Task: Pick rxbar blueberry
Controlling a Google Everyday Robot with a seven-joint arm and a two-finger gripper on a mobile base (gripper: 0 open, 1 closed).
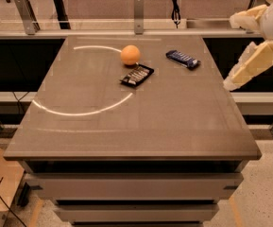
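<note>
Nothing grasped yet — rxbar blueberry (183, 59) lay untouched at the table's (174, 126) one o'clock; the claw (249, 66) hung beyond its two o'clock edge, grip wide open.

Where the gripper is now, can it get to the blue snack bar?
Probably yes. The gripper hangs beyond the right edge of the table, and the rxbar blueberry lies near that side with only bare tabletop between them. The orange and black packet sit further left, out of the way.
</note>
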